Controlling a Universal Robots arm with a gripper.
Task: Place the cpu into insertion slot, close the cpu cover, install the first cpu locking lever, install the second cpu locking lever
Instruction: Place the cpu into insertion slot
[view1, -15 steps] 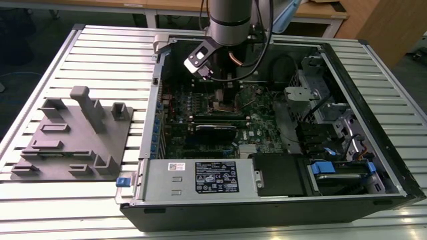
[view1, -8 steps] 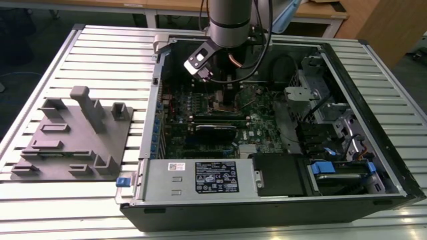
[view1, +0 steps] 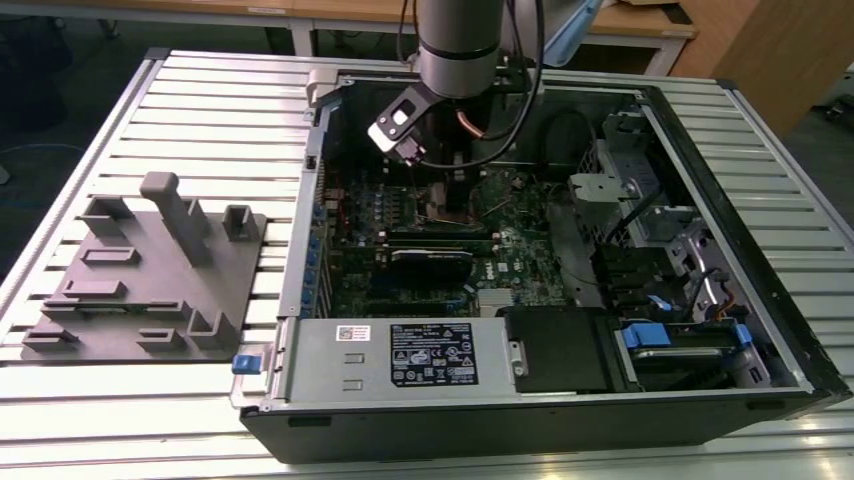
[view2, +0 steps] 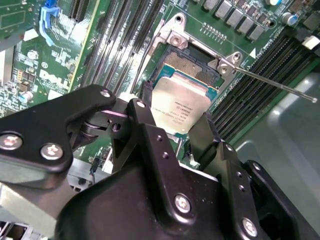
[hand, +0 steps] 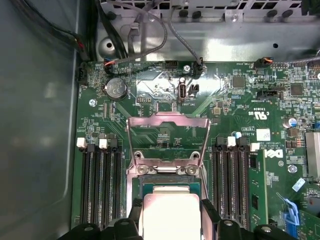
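we're judging the cpu (view2: 182, 102) light, stiff, fragile; gripper (view2: 177, 125) fingers (view2: 146, 120) clamping its edges over the insertion slot (view2: 190, 62), exterior view's 12 o'clock.

Open PC case (view1: 534, 425) on slatted table (view1: 227, 100), grey fixture plate (view1: 134, 300) at exterior view's left, coin batt. (hand: 116, 88) on mobo (hand: 240, 117)

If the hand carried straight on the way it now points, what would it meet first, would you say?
Probably the insertion slot: the hand, gripping the cpu, points down at its open centre. How far apart they are is unclear.
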